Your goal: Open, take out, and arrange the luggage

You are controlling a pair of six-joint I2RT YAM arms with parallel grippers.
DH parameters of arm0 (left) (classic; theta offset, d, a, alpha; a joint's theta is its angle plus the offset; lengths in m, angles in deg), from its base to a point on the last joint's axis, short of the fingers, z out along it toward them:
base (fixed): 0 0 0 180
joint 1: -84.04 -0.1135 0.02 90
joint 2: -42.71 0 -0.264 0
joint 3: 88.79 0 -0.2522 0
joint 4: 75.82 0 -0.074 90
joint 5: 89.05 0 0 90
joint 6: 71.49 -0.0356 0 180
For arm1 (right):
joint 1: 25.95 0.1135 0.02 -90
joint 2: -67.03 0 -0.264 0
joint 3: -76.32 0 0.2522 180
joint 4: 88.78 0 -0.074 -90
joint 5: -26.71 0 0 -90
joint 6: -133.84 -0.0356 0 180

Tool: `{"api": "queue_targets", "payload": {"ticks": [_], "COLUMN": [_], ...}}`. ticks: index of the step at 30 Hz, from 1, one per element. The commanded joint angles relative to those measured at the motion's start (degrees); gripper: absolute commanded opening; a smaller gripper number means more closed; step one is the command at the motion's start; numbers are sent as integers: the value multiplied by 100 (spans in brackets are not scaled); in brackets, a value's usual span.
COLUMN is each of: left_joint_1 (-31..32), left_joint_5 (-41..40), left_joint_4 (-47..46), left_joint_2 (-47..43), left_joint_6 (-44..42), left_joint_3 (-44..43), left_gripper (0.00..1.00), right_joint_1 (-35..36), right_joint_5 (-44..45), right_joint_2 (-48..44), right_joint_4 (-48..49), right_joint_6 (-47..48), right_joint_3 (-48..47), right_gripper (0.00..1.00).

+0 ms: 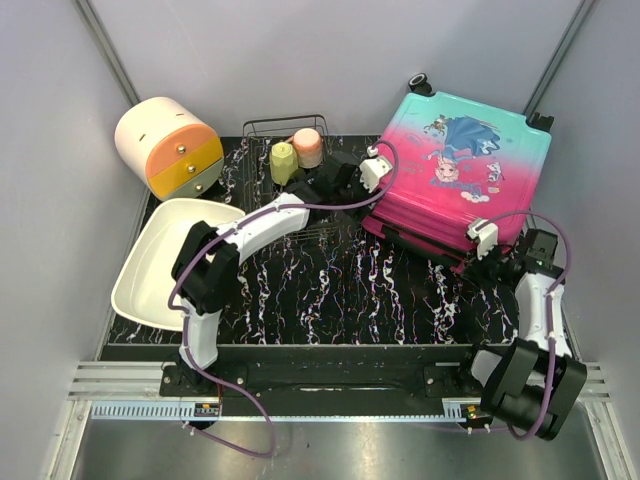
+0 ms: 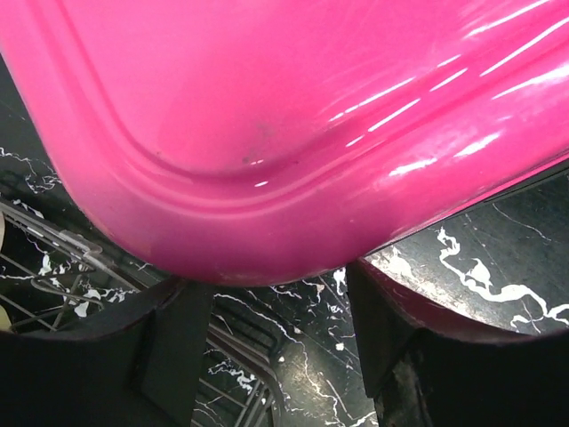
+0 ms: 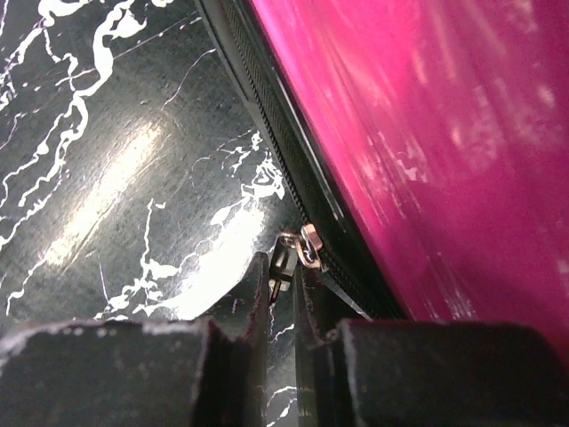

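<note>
So the small hard-shell suitcase, hot pink fading to teal [image 1: 465,170], is lying lid-up and a bit skewed on the back right of the black white-veined tabletop [image 1: 330,290]. The left arm's fingers [image 2: 169,338] sit at its near-left pink corner, spread apart, with bare tabletop showing in the gap. The right arm's fingers [image 3: 253,311] are at the near edge, pinched almost together on the little dark zipper pull [image 3: 281,267] of the black zipper trim. Over on the left there's a white tray [image 1: 160,255] and a white-and-orange round drawer box [image 1: 168,145].
</note>
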Motion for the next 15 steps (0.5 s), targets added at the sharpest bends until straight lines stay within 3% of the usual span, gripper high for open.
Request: {"api": "queue_targets", "payload": {"ticks": [1,2,4,5,8,9,12,15], "left_joint_1": [793,758,470,337,-322,-463,-832,-1052], "left_joint_5": [1655,1743,2241,2332,2612,2675,2780,2527], "left_joint_4": [-1104,-1008,-788,-718,-770,-717,-734,-612], "left_joint_2": [81,37,-252,-410,-1166,-1463,-1887,-1845], "left_joint_6": [483,572,939,1098,2064,2249,2699,3137], "left_joint_3": [15,24,76,164,674,779,1034,878], "left_gripper": [62,66,76,83,87,90,99,99], "right_joint_1": [752,752,752,752,752,752,752,752], "right_joint_5": [-793,-811,-767,-758,-609,-530,-407,-328], "right_joint_2": [-325,-395,-554,-589,-686,-712,-660,-607], "right_joint_4": [1214,1163,726,496,-199,-496,-1076,-1735], "right_joint_6": [-1277,-1294,-1269,-1163,-969,-960,-1047,-1057], "right_joint_3": [230,230,134,-49,-418,-516,-929,-1447], "right_gripper": [0,0,11,26,49,63,75,82]}}
